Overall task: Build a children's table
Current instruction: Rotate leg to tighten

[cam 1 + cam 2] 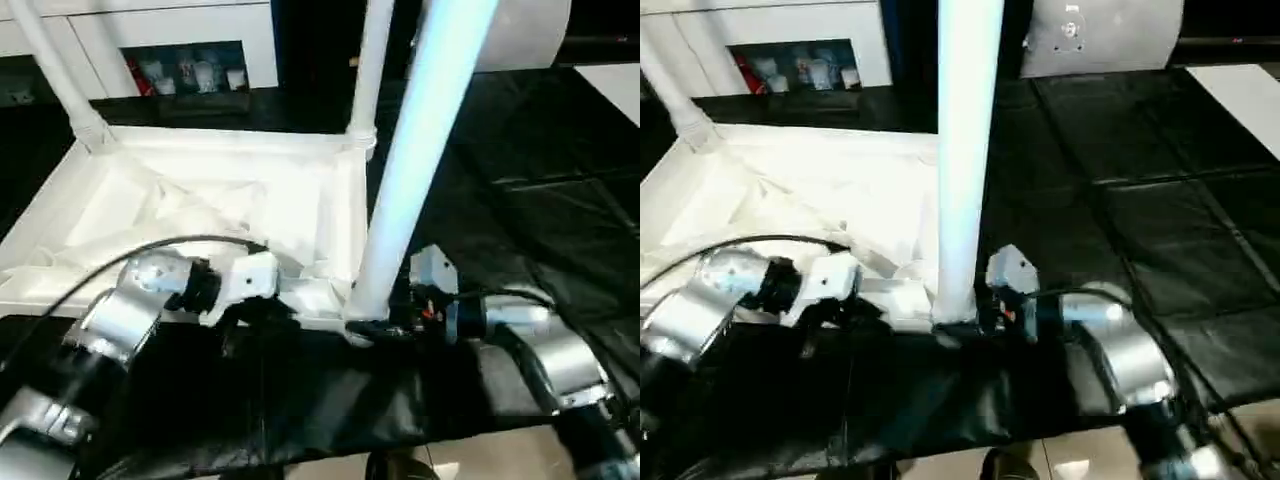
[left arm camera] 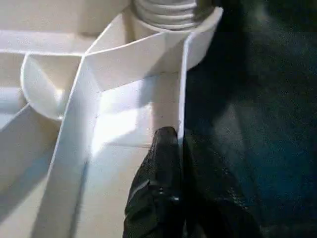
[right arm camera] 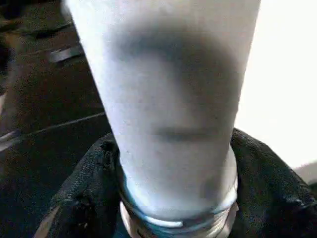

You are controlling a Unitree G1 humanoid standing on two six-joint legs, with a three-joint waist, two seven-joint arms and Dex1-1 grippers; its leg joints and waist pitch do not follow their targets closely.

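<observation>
Your right gripper (image 1: 385, 322) is clamping a white tube leg (image 1: 410, 170) upright over the near-right corner socket of the upturned table top (image 1: 215, 205), near the bench (image 1: 520, 170) front edge. Your left gripper (image 2: 179, 148) is pinching the rim; keep the leg vertical while seating.

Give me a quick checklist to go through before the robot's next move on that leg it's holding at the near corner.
1. Right gripper clamped around the leg near its base: ok.
2. Left gripper pinching the tabletop's side wall: ok.
3. Leg's threaded end fully seated in the near corner socket: cannot tell.
4. Leg standing straight: ok.
5. The two far legs standing in their sockets: ok.
6. Tabletop lying underside up on the black work table: ok.
</observation>
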